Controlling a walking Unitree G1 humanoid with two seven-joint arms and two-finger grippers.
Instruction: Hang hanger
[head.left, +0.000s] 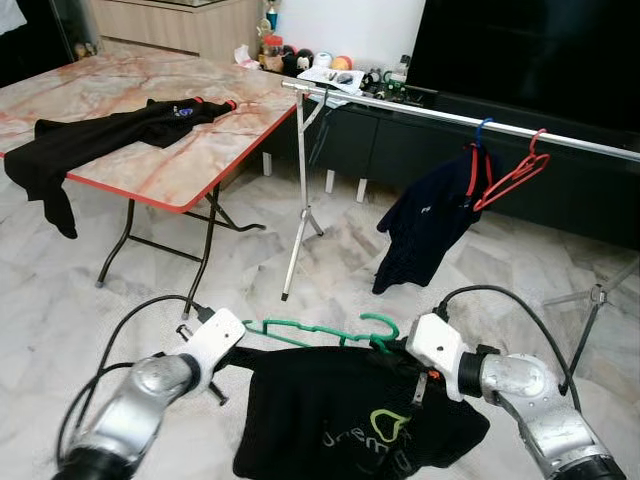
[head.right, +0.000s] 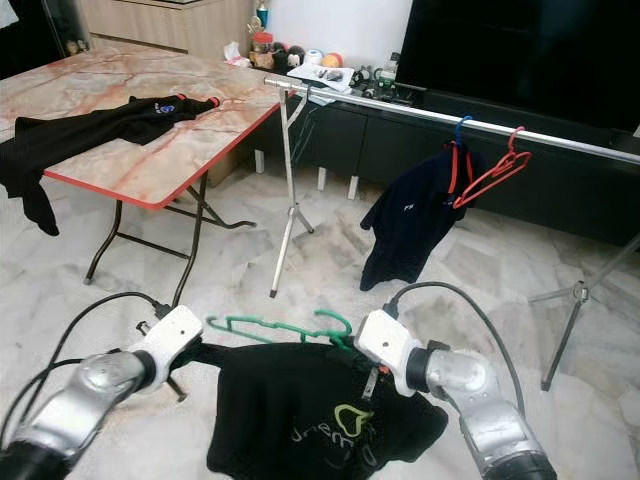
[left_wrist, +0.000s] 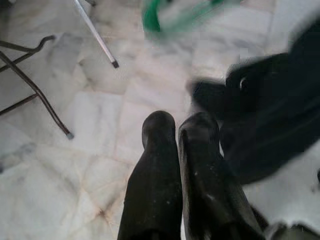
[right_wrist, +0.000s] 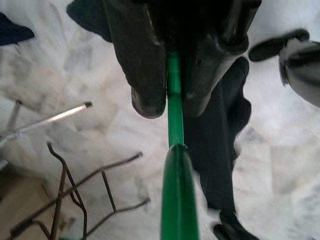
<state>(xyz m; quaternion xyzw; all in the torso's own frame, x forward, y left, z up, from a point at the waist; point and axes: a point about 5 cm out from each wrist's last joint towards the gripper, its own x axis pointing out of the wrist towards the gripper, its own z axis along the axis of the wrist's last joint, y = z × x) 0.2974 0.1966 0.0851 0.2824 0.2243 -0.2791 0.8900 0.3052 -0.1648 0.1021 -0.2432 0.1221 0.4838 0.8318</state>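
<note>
Holding a green hanger (right_wrist: 174, 120) tight, the right hand (right_wrist: 170, 102) keeps it low over the floor, a black shirt (head.left: 340, 420) draped on it. The left hand (left_wrist: 180, 130) is clenched, empty, beside the shirt.

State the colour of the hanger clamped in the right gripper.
Green hanger, clearest in the right wrist view, held by the right gripper.

The black shirt (head.left: 350, 420) runs off the picture's bottom edge and covers the green hanger's (head.left: 320, 331) lower part, the hanger is a blurred smear in the left wrist view, the small items (head.left: 320, 65) beyond the table's (head.left: 150, 150) far corner are too tiny to identify.
</note>
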